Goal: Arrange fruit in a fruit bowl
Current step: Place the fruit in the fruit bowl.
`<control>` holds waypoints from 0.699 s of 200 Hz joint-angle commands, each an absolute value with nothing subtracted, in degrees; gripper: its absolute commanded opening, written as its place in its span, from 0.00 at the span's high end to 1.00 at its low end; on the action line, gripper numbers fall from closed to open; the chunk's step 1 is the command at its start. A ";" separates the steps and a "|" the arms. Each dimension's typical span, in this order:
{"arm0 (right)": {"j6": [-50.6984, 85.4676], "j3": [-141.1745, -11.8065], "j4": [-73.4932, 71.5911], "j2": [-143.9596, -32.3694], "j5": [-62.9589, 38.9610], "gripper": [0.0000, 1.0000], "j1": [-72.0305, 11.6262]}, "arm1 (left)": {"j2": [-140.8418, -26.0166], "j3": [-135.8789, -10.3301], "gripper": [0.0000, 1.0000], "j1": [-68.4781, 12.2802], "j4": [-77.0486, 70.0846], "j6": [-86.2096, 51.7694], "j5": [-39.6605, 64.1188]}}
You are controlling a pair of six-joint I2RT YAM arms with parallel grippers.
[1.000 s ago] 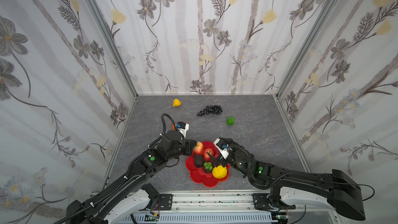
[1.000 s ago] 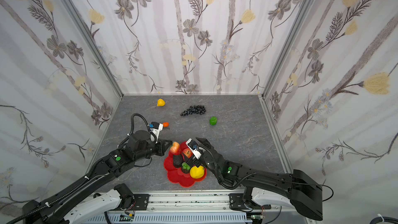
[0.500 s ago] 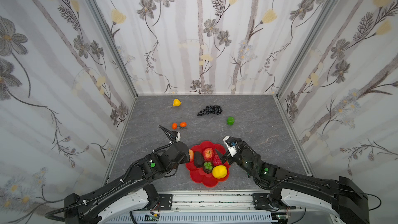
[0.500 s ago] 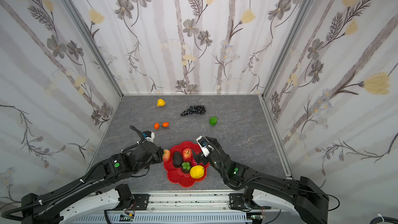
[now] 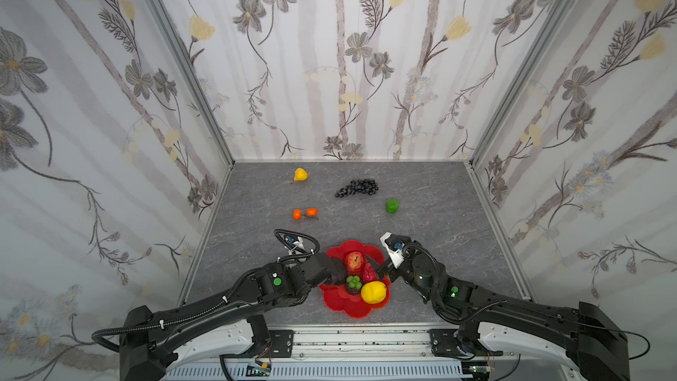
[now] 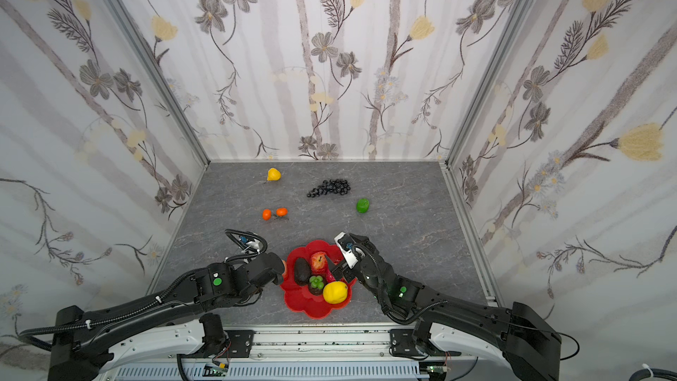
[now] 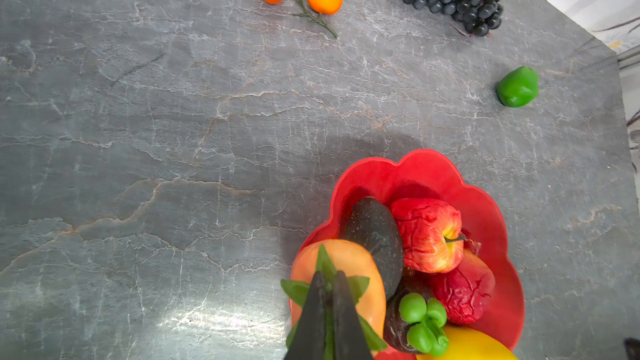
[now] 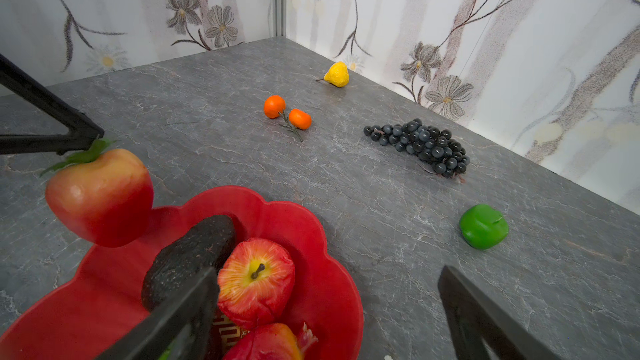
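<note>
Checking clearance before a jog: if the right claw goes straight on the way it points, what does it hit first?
Probably the apple in the bowl: it sits just ahead of the open right claw, between its fingers. Depth unclear; the claw might pass above it.

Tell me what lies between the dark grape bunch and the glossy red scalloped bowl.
Only bare grey tabletop separates grapes from bowl, in both top views.

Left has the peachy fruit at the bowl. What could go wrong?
Left gripper pinches only the leaves of the fruit; it may slip or swing.
It hangs over the rim of the bowl; dropped here it could roll onto the table.
Right gripper, open, has a finger by the apple and may nudge it.
</note>
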State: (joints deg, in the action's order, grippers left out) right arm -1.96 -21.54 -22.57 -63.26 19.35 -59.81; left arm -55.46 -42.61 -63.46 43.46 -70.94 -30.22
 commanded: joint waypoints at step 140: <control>-2.11 -21.88 -23.86 -65.57 18.81 0.01 -59.59 | -64.74 -40.78 0.97 -66.74 39.06 -78.13 -36.58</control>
State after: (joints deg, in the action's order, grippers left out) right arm -1.98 -21.43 -22.74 -65.28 18.57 -59.66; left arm -64.05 -40.80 -66.59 40.03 -76.55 -34.26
